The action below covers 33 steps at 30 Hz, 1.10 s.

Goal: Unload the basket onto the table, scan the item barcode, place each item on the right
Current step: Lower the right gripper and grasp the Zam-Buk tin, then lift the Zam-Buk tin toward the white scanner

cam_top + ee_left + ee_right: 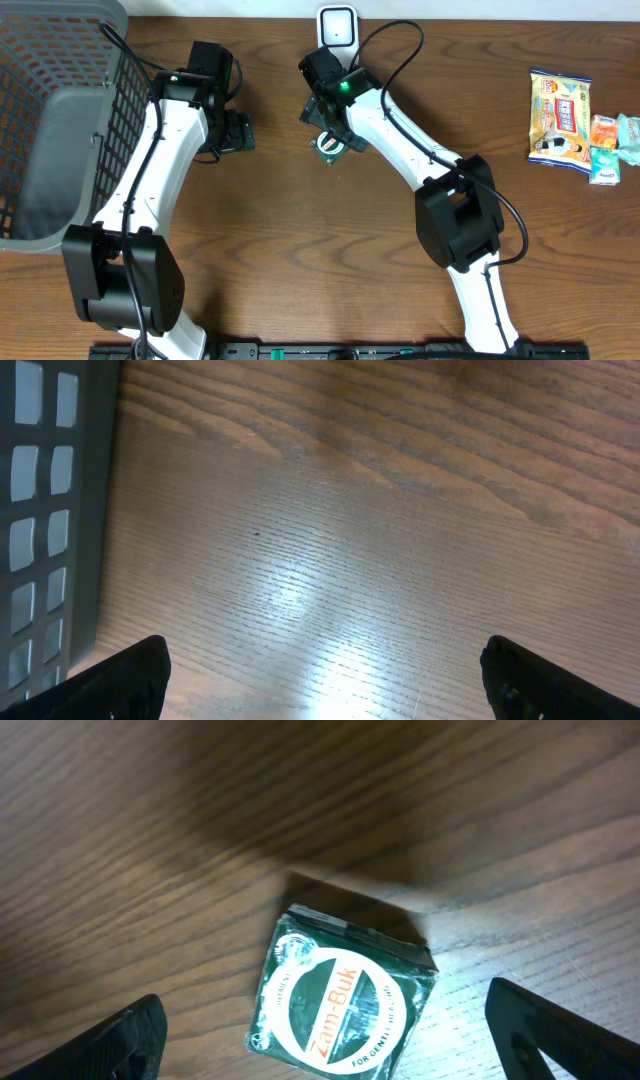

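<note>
The small square green box with a round white Zam-Buk label lies flat on the brown wooden tabletop, near the white barcode scanner, on the robot's side of it. The right end effector hovers directly over the box, fingers spread wide and touching nothing. The left end effector, off to the scanner's left, is likewise spread over bare wood. The box looks light and stiff, though its glossy film wrap is probably slippery. The best hold looks to be opposite side walls, wrist turned to match its skewed edges. No barcode shows on top.
</note>
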### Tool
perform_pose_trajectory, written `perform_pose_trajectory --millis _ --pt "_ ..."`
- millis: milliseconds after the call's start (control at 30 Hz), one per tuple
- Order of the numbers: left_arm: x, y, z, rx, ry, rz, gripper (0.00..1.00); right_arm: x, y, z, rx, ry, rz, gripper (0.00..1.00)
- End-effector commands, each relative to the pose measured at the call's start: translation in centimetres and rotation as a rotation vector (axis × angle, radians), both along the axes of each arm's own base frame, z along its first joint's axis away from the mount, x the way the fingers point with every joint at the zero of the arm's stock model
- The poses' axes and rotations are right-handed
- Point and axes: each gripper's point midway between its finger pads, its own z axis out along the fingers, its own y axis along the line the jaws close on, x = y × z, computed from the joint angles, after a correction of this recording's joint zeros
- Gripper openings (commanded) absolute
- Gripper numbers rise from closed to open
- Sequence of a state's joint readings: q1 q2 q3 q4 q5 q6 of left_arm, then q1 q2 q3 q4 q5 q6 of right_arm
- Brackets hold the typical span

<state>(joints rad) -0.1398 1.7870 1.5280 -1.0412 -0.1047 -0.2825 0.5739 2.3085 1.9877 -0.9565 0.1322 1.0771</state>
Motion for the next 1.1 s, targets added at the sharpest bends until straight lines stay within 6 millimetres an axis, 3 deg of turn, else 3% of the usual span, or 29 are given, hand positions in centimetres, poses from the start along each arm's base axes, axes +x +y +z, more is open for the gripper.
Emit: perform_pose_trajectory --millis 0,233,400,600,800,900,1067 --pt "-0.1 0.3 0.0 0.014 0.004 -0.006 0.98 -0.9 0.1 -2.4 -0.040 0.037 -0.021 0.96" --pt "-0.1 0.3 0.0 0.015 0.004 -0.005 0.98 -1.8 1.2 -4.6 -0.062 0.060 0.006 0.95" --pt "-0.1 0.3 0.0 0.015 0.004 -0.005 0.98 -2.2 0.6 -5.4 -0.103 0.076 0.003 0.90" --pt "-0.1 0.3 0.0 0.014 0.004 -0.006 0.98 -2.3 -0.6 -5.4 -0.179 0.077 0.046 0.74" --pt "-0.1 0.3 0.0 0.015 0.004 -0.005 0.98 -2.1 -0.7 -4.8 -0.220 0.071 0.216 0.75" --pt "-0.1 0.3 0.0 0.015 0.004 -0.005 0.98 -1.7 -0.3 -4.0 -0.257 0.050 0.398 0.68" --pt "-0.1 0.3 0.0 0.014 0.004 -0.006 0.98 -2.6 1.3 -3.3 -0.218 0.064 0.663 0.68"
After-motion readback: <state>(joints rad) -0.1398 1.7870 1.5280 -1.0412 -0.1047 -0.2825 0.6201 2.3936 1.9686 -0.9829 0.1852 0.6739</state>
